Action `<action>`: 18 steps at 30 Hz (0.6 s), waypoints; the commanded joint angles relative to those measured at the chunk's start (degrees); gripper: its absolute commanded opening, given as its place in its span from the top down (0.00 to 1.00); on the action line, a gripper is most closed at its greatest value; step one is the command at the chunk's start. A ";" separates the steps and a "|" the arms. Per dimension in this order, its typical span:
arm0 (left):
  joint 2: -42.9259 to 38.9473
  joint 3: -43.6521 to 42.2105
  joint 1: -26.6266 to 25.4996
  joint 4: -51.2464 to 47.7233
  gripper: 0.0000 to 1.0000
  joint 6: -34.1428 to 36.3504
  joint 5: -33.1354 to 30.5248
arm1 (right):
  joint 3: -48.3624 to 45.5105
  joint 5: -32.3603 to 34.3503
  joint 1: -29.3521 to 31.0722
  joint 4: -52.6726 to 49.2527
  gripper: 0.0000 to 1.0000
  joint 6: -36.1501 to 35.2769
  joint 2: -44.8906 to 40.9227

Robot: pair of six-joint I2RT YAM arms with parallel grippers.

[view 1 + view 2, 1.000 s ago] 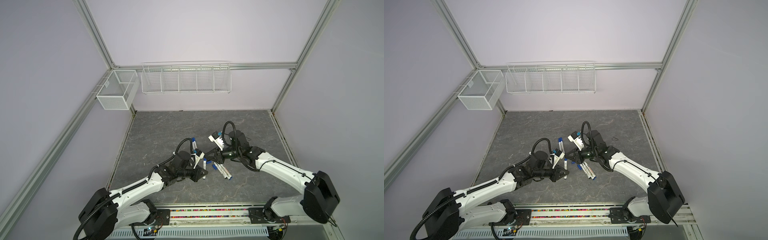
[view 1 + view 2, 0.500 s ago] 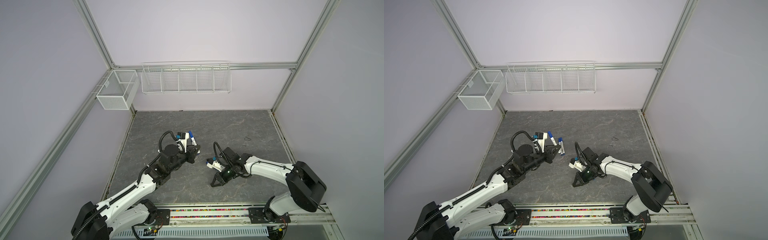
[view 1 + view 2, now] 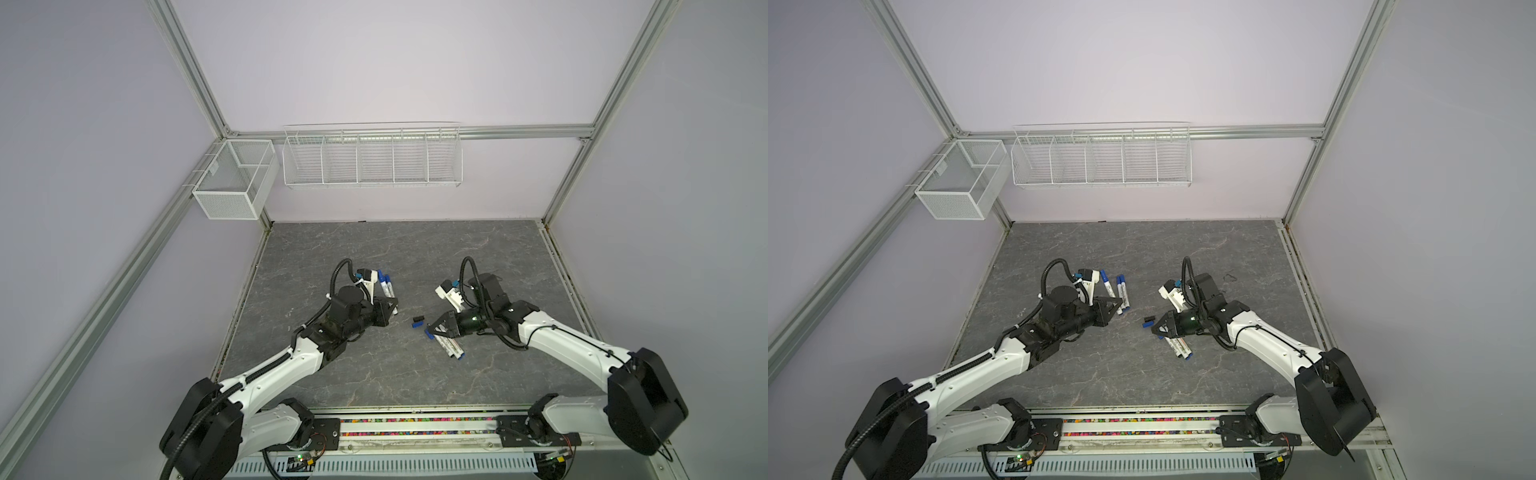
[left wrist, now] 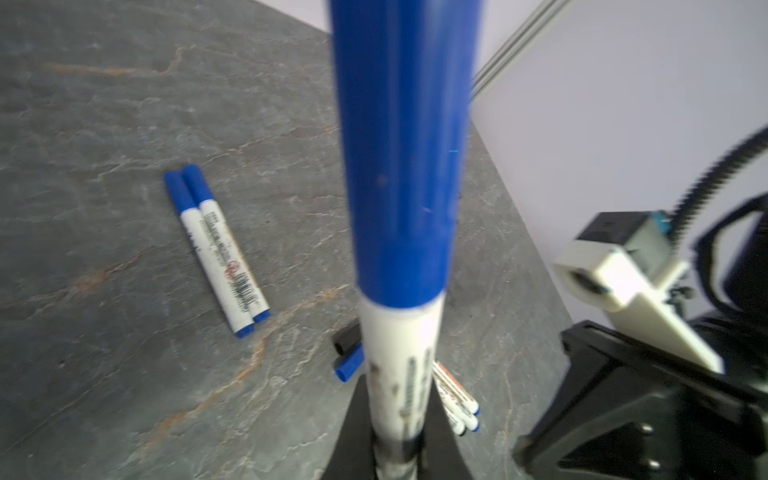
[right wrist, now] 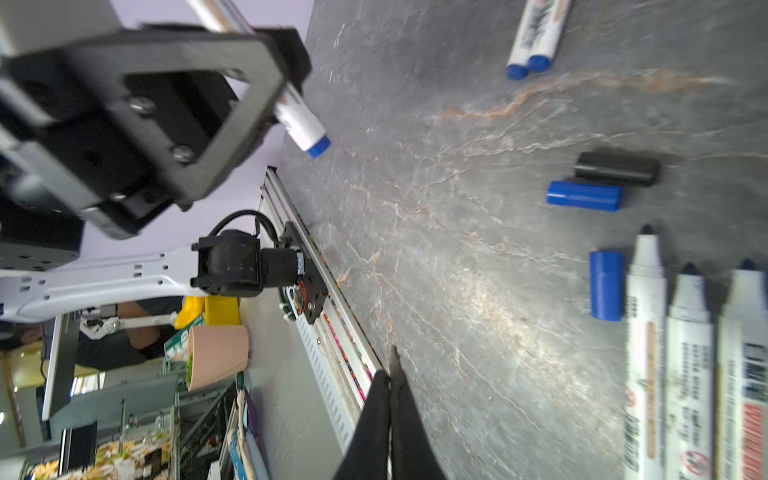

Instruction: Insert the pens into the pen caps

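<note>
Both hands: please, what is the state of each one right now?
Left hand: closed, holding a blue-capped pen.
Right hand: closed, holding nothing.

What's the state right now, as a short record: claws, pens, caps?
left claw: shut on held pen, already capped
right claw: shut, empty
capped pair: lying side by side
uncapped pens: three, side by side, tips bare
loose: black cap, blue cap, second blue cap
</note>
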 commanded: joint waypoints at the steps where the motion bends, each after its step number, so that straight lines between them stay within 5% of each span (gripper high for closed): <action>1: 5.81 1.45 3.68 -4.95 1.00 -2.09 3.23 | -1.19 3.72 -1.81 0.99 0.91 3.64 -1.84; 6: 18.36 11.05 7.25 -17.82 1.00 2.32 1.56 | -2.32 8.37 -4.19 0.42 0.91 6.10 -3.39; 15: 31.34 18.69 7.71 -20.56 1.00 4.01 0.16 | -5.98 18.41 -5.36 1.27 0.77 10.36 -10.72; 18: 33.10 19.43 7.75 -19.68 0.81 3.21 1.43 | -6.11 23.06 -5.34 -1.17 0.76 10.08 -13.14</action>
